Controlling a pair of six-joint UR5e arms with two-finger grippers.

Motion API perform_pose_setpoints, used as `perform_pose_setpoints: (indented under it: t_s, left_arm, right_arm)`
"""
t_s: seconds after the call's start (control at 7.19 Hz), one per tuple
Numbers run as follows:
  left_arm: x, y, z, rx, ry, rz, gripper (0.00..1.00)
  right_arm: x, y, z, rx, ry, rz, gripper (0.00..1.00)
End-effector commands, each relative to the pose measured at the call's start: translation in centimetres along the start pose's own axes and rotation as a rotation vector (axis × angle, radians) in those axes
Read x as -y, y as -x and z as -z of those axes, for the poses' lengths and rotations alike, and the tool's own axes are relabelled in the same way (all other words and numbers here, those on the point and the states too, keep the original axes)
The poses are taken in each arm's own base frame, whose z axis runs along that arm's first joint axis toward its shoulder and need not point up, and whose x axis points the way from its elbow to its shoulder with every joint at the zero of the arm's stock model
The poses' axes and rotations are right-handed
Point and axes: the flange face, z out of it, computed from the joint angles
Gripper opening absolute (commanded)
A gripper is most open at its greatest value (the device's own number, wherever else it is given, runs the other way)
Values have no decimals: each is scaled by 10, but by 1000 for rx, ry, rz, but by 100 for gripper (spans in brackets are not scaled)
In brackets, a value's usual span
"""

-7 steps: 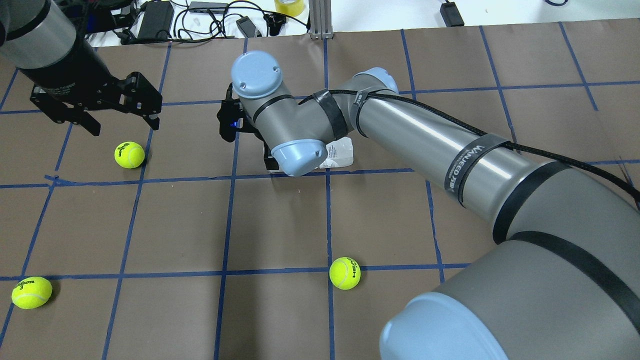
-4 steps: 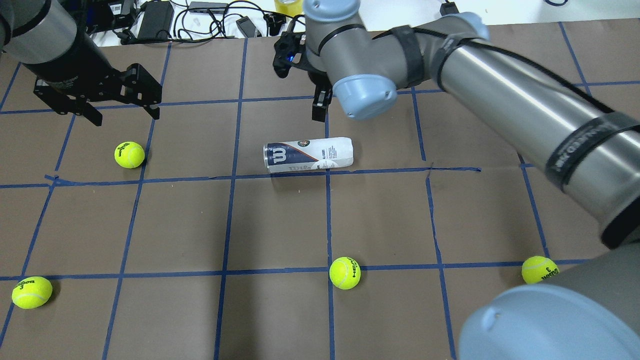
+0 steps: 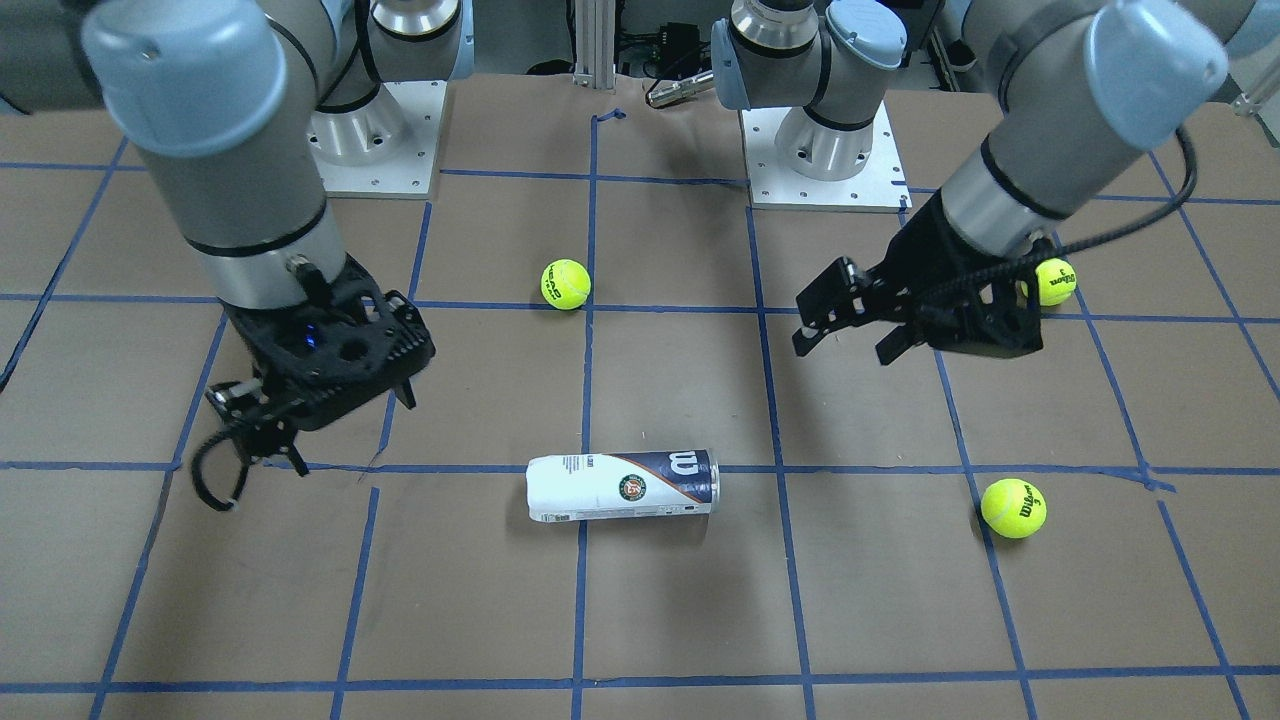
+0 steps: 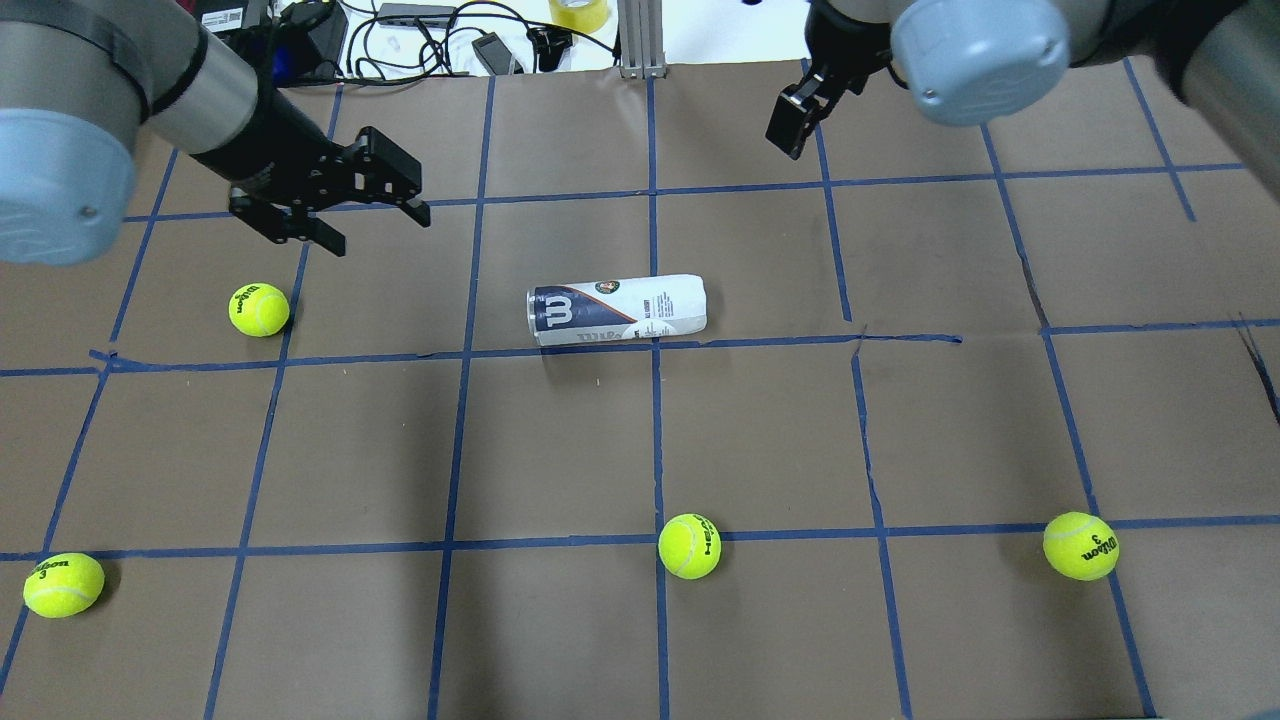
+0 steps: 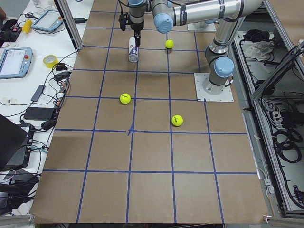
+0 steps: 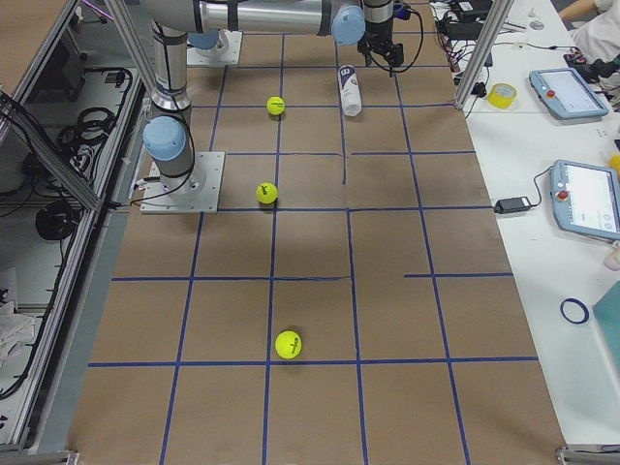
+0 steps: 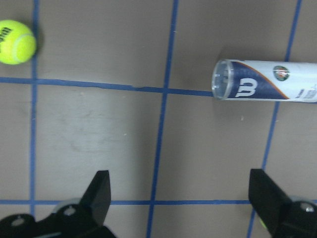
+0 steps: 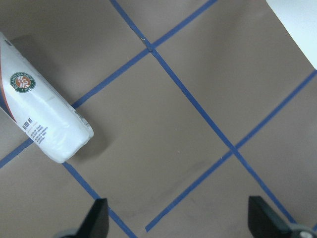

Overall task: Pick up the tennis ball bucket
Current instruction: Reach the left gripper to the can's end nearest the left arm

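Note:
The tennis ball bucket [image 4: 617, 310] is a slim clear can with a white and navy label. It lies on its side on the brown table, also in the front view [image 3: 622, 486]. My left gripper [image 4: 375, 228] is open and empty, hovering to the can's left; its wrist view shows the can's open end [image 7: 267, 88] ahead and to the right. My right gripper [image 3: 350, 425] is open and empty, raised beyond the can's far right end. Its wrist view shows the can's white end [image 8: 42, 114] at the left edge.
Several yellow-green tennis balls lie loose: one near the left gripper [image 4: 259, 309], one front left [image 4: 63, 584], one front centre [image 4: 689, 546], one front right [image 4: 1080, 546]. Cables and devices [image 4: 310, 40] lie past the table's far edge.
My right arm has lifted off the can and swung to the far right, uncovering it. My left gripper has moved right, toward the can. The can has not moved.

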Motion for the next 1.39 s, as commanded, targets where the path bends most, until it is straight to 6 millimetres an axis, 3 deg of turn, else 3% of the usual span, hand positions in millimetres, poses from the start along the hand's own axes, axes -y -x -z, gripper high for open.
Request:
perform_pose_setpoints:
  t_s: [0.0,0.28,0.7,0.97,1.25]
  left_arm:
    - [19,13,-82,-209,-33,-15,100]
    - [38,29,-145,-263,9,-2,100]
    - [47,30,-218,-300,31,-38,100]
    - [43,33,-241,-292,71,-25,100]
    - [38,24,-245,-291,94,56,100]
  right_arm:
    - [-60,-34,43,36,85,-272,100]
    - [-79,-36,49,42,156,-592,100]
    - [-84,-30,66,13,140,-756,100]
    - [-87,-30,64,17,158,-803,100]
    - [-86,-30,64,21,159,-806,100]
